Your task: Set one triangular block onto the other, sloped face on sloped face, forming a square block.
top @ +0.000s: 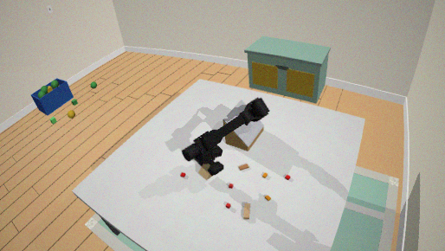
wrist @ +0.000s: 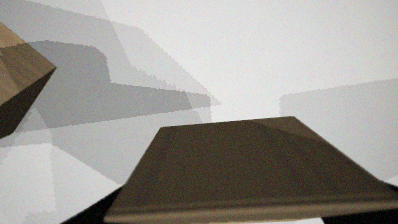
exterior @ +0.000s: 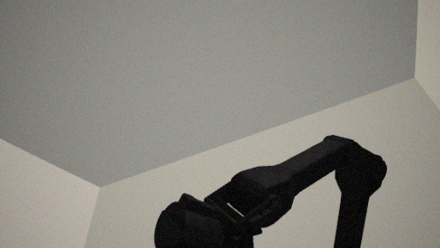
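Triangular block clamped in gripper, fingers well parted (block's width); second block apart.

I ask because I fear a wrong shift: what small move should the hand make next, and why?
Probably move the hand gently sideways, closed, toward the wooden block at the wrist view's left: the held block is gripped, but a gap separates them.
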